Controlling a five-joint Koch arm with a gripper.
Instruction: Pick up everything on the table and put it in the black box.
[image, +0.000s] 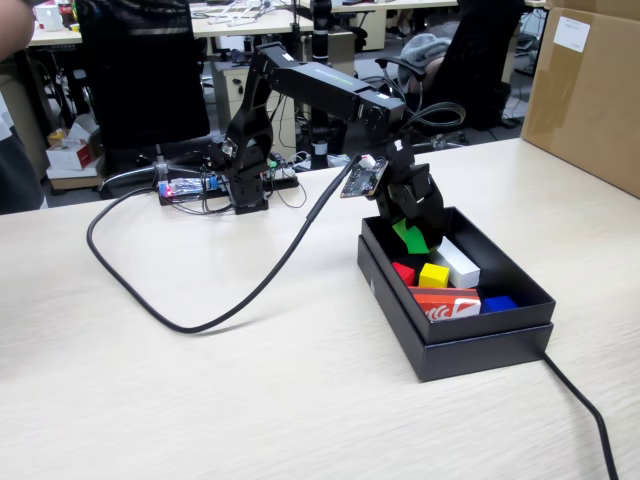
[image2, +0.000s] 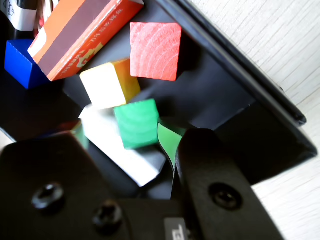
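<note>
On the table (image: 200, 400), the black box (image: 470, 345) at right already holds the red cube (image2: 156, 50) and yellow cube (image2: 107, 84) beside a white block (image2: 120, 150). The gripper (image2: 150, 150) hangs open above the box's far end, the green cube (image2: 136, 122) loose between its jaws. Judging by this, the last drop is underway; next comes lifting clear.

The place looks like an office or lab: behind the pale wood-grain table (image: 200, 380) stand rows of desks (image: 240, 18) cluttered with cables, dark office chairs (image: 140, 70), and a big brown carton (image: 590, 90).
</note>
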